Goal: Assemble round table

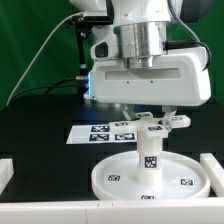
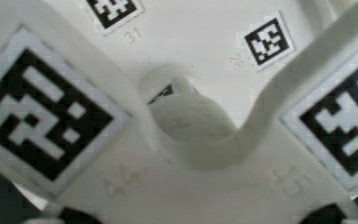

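Gripper [image 1: 150, 115] low over cross-shaped base [image 1: 152, 122], which sits atop post [image 1: 150, 152]; fingers clamped on base. Wrist view: base [image 2: 194, 130] fills frame, hub centred.

Post upright at middle of round disc [image 1: 150, 178], near front edge of black table [image 1: 40, 140], centre. Marker board [image 1: 100, 132] behind.

Step looks like turning base on post: keep hub coaxial, press straight down, no tilt, don't knock post.

Count: one disc, one post, one base, one board.

White round disc [image 1: 150, 180], white post [image 1: 150, 152] and white cross-shaped base [image 2: 194, 120] all carry black-and-white square tags.
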Motion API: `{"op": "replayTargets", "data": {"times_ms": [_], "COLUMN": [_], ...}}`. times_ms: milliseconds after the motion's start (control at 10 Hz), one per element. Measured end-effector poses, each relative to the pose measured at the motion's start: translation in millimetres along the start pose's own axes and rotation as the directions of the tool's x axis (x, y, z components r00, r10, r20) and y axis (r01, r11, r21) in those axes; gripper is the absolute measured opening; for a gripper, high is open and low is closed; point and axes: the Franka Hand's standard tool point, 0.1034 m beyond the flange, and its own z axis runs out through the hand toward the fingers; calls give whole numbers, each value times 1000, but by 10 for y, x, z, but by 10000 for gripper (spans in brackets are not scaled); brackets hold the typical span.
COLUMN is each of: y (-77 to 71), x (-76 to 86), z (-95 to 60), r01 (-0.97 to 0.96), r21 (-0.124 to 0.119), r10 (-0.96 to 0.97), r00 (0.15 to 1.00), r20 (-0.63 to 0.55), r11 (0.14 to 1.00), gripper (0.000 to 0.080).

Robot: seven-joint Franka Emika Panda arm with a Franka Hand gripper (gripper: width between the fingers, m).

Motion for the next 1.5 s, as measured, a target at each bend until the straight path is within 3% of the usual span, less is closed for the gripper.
{"op": "replayTargets", "data": {"times_ms": [200, 300, 600, 700, 1000, 1100, 1300, 1500], "y": [-5, -8, -2, -13, -66, -75, -36, -55], "x": [-10, -10, -10, -9, -25, -15, 7, -54], "z": [0, 0, -8, -49, -248, -273, -275, -257], "r01": [-336, -411, -349, -337, -79, 117, 455, 625], "r21": [5, 4, 3, 1, 8, 20, 35, 45], "r10": [336, 411, 349, 337, 79, -118, -456, -626], "r00": [942, 911, 937, 941, 996, 992, 888, 775], "r20": [19, 16, 21, 29, 51, 45, 54, 82], "r11": [942, 912, 937, 941, 997, 993, 890, 779], "gripper": [450, 450, 450, 593, 646, 646, 649, 649]}}
